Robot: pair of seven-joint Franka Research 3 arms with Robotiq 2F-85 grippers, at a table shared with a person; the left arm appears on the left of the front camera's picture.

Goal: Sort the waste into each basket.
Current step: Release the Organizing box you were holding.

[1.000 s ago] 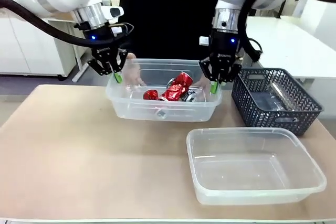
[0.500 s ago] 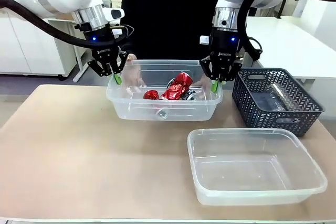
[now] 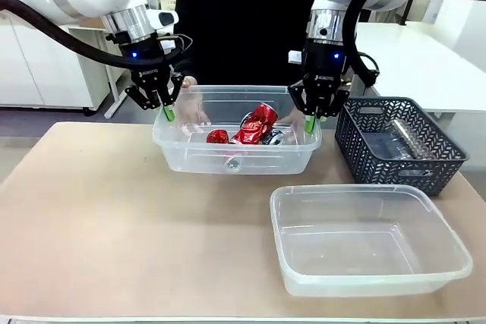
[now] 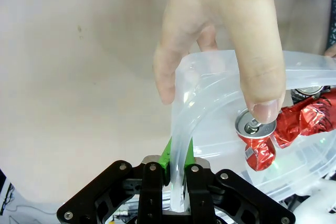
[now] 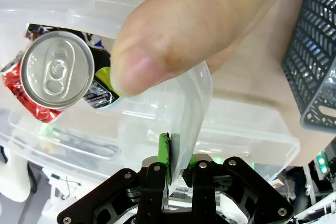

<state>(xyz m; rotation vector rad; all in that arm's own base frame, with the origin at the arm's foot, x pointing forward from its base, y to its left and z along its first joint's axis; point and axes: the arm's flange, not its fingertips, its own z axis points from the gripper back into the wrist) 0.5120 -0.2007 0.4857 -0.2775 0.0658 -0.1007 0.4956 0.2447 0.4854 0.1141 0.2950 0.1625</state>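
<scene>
Hardly anything has shifted over the last second: the far tub (image 3: 190, 158) sits a touch more to the left and perhaps a shade higher than it did, and both arms keep the posts they had.

We see the left tool (image 3: 168, 114) closed narrowly on the rolled rim at one short end of that tub, with the plastic pinched between the green pads in the left wrist view. The right tool (image 3: 310, 124) is closed the same way on the rim near the corner of the opposite short end. A hand at the left end (image 3: 194, 108) and a hand at the right end (image 3: 295, 117), both the person's, grip the same rim just beside each tool. We cannot tell whether the tub's base rests on the bench (image 3: 114, 225) or hangs just clear of it.

The red cans (image 3: 258, 125) lie crumpled in a heap inside the tub, right of its middle and so nearer the right tool. The near tub (image 3: 372, 287) has nothing in it; it stands on our side of the bench, in front and to the right. The dark grey basket (image 3: 395, 158) stands just to the right of the right tool, and something clear lies in it, too faint to name.

What matters next, we judge, is that the tub's long axis runs left to right between the two tools. Both ends must therefore travel together, or the thin rim will twist and the cans will slide.
</scene>
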